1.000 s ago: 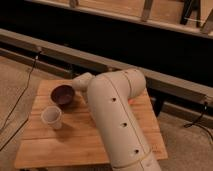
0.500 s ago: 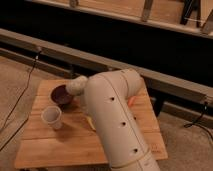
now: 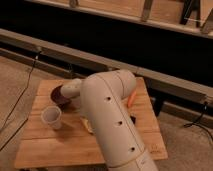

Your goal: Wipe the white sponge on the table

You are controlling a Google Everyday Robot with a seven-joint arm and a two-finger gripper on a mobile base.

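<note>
- You are not getting a clear view of the white sponge; a pale patch (image 3: 86,124) is peeking out beside the arm (image 3: 112,120), unidentifiable.
- Your gripper is sitting hidden behind the arm, fingers closed tight; whether they are holding anything is unclear.
- On the table (image 3: 60,150), a translucent cup (image 3: 52,117), a dark bowl (image 3: 60,94) and an orange item (image 3: 131,99) are surrounding the arm.

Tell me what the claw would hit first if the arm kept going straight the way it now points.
The claw itself is hidden behind the arm, over the table. The arm points down toward the tabletop beneath it, so likely that tabletop; depth is unclear.
</note>
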